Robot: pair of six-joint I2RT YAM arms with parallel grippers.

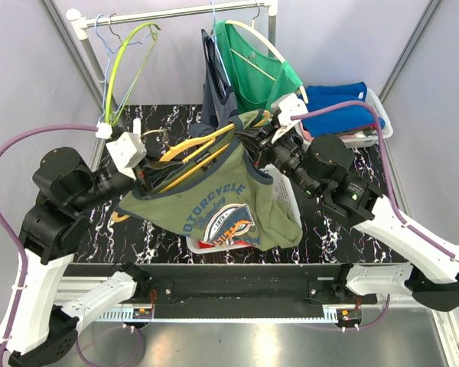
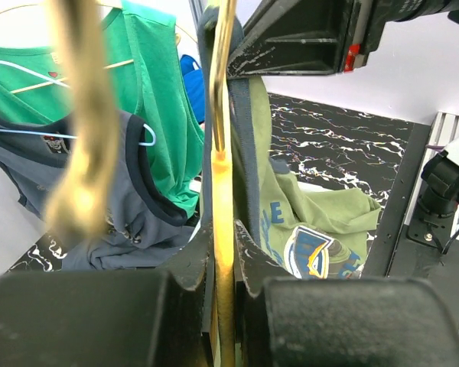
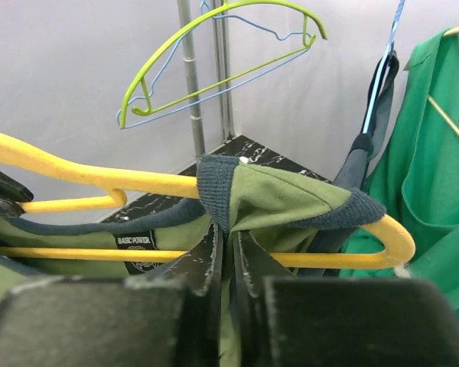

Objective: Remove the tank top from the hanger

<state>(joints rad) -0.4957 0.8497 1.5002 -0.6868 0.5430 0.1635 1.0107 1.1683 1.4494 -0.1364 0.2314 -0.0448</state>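
The left gripper (image 1: pixel 148 173), at centre-left of the top view, is clamped shut on the yellow hanger (image 1: pixel 200 150). Its wrist view shows the yellow bar pinched tight between the two fingers. From that grip the hanger's long axis runs up and to the right across the middle of the frame, held in the air above the counter (image 1: pixel 344 229). The olive tank top (image 1: pixel 214 205) drapes from it, its printed chest sagging toward the lower centre.

At the hanger's right end, a ribbed shoulder strap (image 3: pixel 291 197) wraps over the curved tip, and the right gripper (image 1: pixel 258 147) sits directly on it. In the right wrist view the jaws are closed, with olive cloth nipped between them just below the bar. The right arm is therefore the nearer one to that strap, which lies at the end of the hanger farthest from the left gripper.

The coming move probably calls for drawing the strap outward along the axis, past the tip toward the upper right, while the left side steadies the hanger. Whether the other shoulder has come free cannot be told.
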